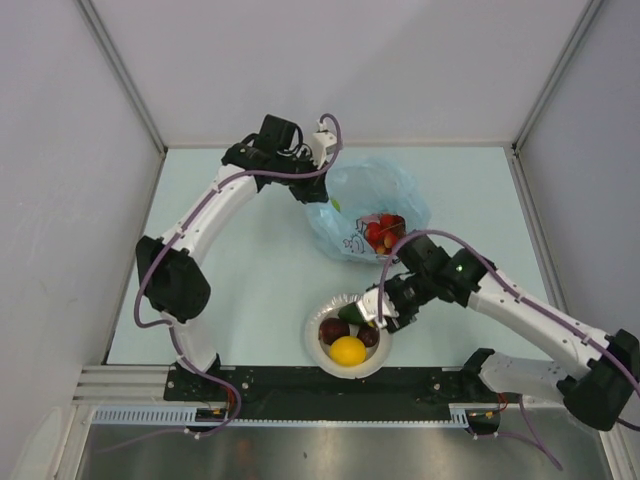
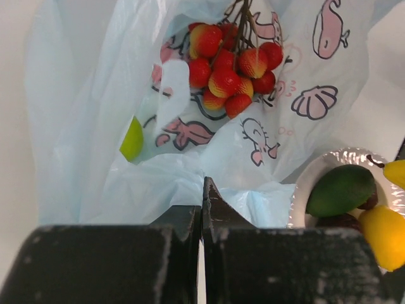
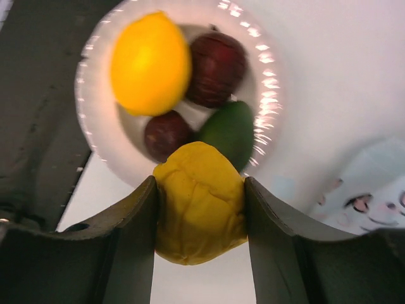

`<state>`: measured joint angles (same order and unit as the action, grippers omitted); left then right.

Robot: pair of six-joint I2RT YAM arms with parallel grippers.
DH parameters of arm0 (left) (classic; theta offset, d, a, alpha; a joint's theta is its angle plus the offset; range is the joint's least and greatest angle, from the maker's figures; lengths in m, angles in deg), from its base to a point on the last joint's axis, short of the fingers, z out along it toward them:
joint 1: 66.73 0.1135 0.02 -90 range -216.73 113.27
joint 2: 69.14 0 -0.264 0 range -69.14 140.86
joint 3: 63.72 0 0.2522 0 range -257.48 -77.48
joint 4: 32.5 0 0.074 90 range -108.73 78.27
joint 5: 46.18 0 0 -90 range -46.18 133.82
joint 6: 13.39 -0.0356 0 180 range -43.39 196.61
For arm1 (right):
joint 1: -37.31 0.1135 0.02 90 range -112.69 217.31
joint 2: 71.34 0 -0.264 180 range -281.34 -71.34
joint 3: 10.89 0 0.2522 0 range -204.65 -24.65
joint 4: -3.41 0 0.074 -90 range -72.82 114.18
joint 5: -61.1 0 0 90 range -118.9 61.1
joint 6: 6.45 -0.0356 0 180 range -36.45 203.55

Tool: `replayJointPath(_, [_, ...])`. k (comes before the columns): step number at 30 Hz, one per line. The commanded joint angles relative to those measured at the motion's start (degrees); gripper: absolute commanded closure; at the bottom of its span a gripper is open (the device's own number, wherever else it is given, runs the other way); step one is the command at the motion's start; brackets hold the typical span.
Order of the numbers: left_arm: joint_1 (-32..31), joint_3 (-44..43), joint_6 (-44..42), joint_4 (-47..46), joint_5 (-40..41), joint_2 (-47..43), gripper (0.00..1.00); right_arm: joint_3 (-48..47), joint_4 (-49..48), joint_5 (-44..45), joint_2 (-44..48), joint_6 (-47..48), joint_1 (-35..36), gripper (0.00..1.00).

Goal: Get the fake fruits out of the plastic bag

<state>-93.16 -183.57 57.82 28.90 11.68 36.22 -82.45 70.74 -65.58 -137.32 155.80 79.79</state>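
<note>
The light-blue plastic bag (image 1: 372, 196) lies at the back of the table, and my left gripper (image 1: 318, 193) is shut on its left edge (image 2: 190, 190). Inside it I see a bunch of red lychees (image 2: 231, 66) and a green apple (image 2: 131, 139). My right gripper (image 3: 200, 183) is shut on a wrinkled yellow fruit (image 3: 199, 202), held just over the rim of the white bowl (image 1: 312, 335). A yellow lemon (image 3: 150, 63), two dark red round fruits (image 3: 218, 66) and a dark green avocado (image 3: 229, 132) lie in the bowl.
The bowl sits close to the black rail (image 1: 300, 385) at the table's near edge. Grey walls (image 1: 60, 150) enclose the table on the left, back and right. The right arm (image 1: 520, 305) reaches in from the right.
</note>
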Motion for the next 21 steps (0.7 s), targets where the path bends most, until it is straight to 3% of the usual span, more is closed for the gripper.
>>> replayJointPath(1, [0.3,4.8,4.5,-2.9,-4.0,-6.3,1.0,5.1,1.9,2.4,6.9,0.8,5.1,0.72])
replayJointPath(8, [0.3,12.6,6.0,-5.0,-4.6,-12.6,1.0,11.9,-5.5,11.1,10.3,-14.9,14.5,0.73])
replayJointPath(12, [0.3,15.3,6.3,-5.4,-4.9,-15.2,1.0,16.8,-15.0,19.2,12.1,-20.8,22.5,0.73])
replayJointPath(21, [0.3,19.4,6.6,-6.2,-4.9,-17.9,1.0,21.6,-26.0,26.5,9.1,-19.2,25.5,0.68])
